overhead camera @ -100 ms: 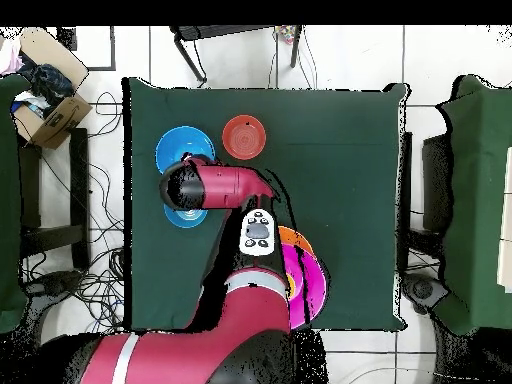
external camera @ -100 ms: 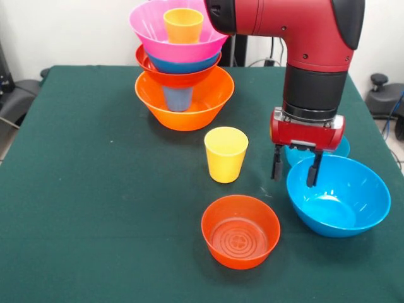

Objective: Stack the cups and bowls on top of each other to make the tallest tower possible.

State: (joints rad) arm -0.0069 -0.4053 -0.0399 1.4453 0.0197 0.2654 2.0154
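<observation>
The tower (external camera @ -100 ms: 181, 69) stands at the back left: a big orange bowl (external camera @ -100 ms: 183, 110) holds a blue cup (external camera @ -100 ms: 178, 98), with a red-orange bowl (external camera @ -100 ms: 151, 66), a blue bowl (external camera @ -100 ms: 183, 64), a pink bowl (external camera @ -100 ms: 151, 28) and an orange cup (external camera @ -100 ms: 184, 25) piled above. A yellow cup (external camera @ -100 ms: 225, 153) stands upright mid-table. A loose red-orange bowl (external camera @ -100 ms: 240, 231) (overhead camera @ -100 ms: 243, 137) sits near the front. My gripper (external camera @ -100 ms: 295, 167) hangs open and empty over the left rim of a large blue bowl (external camera @ -100 ms: 341, 199) (overhead camera @ -100 ms: 183, 148). A smaller blue bowl (external camera @ -100 ms: 338, 150) (overhead camera @ -100 ms: 186, 216) peeks out behind it.
The green table (external camera @ -100 ms: 95, 189) ends close behind the tower. In the overhead view the arm (overhead camera @ -100 ms: 215, 186) covers the gripper and the yellow cup. The pink bowl (overhead camera @ -100 ms: 308, 285) shows beside the arm's base. Chairs and cables surround the table.
</observation>
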